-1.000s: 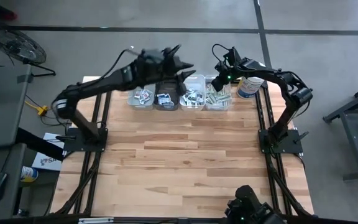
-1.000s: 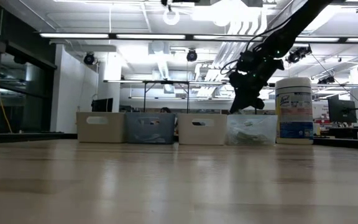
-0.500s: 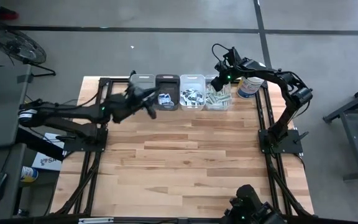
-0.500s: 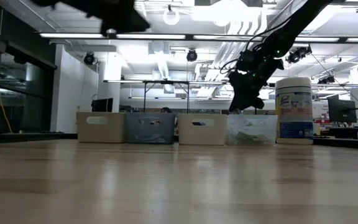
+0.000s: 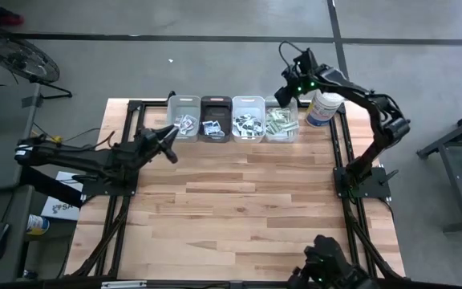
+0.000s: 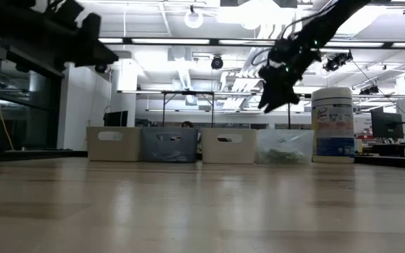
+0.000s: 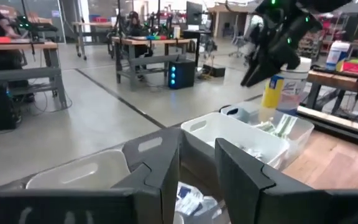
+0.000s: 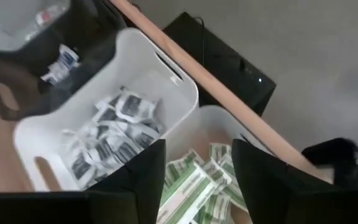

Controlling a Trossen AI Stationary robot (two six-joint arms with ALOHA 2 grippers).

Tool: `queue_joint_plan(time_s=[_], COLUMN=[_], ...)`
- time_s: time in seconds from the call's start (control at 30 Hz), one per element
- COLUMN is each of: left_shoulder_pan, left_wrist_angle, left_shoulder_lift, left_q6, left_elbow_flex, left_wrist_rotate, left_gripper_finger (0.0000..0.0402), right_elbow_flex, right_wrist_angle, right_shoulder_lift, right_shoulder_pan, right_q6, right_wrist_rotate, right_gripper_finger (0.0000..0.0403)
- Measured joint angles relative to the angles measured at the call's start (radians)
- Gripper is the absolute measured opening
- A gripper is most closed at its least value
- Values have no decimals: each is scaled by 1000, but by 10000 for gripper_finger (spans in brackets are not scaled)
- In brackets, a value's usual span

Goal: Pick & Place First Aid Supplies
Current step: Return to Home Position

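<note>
A pale plank table (image 5: 239, 209) stands on a grey concrete floor. Four small bins sit in a row along its top edge, with a white canister (image 5: 324, 108) at their right end. The left gripper (image 5: 169, 141) hangs over the wood just below and left of the leftmost bin (image 5: 184, 96), in the upper left of the frame. The right gripper (image 5: 289, 87) hovers over the transparent bin (image 5: 282, 140), and the green-and-white strips (image 5: 281, 120) lie beneath it, apart from it. The dark bin (image 5: 216, 99) and the white bin (image 5: 249, 99) hold white packets (image 5: 248, 125). At table height, bins and canister line the far edge before a bright workshop of ceiling lights and benches. There the right gripper hangs clear above the transparent bin at upper right, and the left arm (image 6: 69, 31) is a dark shape at upper left. The left wrist view shows its fingers (image 7: 166, 171) a narrow gap apart, gripping nothing, with packets low in the frame between them. The right wrist view shows its fingers (image 8: 143, 171) set wide and empty. The strips lie in the gap at the bottom centre, and white packets are heaped in the white bin at centre left.
</note>
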Motion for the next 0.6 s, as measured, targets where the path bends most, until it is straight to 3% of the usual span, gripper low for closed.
queue_joint_plan(time_s=[0.27, 0.37, 0.47, 0.6], left_shoulder_pan=[-27, -33, -32, -31], left_wrist_angle=[-93, -139, -176, -166], left_shoulder_lift=[-227, -286, -317, -323], left_q6=[-4, -2, 2, 24], left_elbow_flex=[-120, -139, -158, -186], left_wrist_rotate=[3, 10, 35, 124], left_gripper_finger=[101, 101, 101, 101], right_elbow_flex=[157, 149, 97, -7], right_wrist_angle=[-165, -173, -168, -77], right_shoulder_lift=[-88, -169, -279, -433], right_shoulder_pan=[2, -5, -27, -53], right_q6=[-66, -98, -149, -79], right_wrist_rotate=[-22, -124, -303, -438], right_gripper_finger=[174, 173, 174, 171])
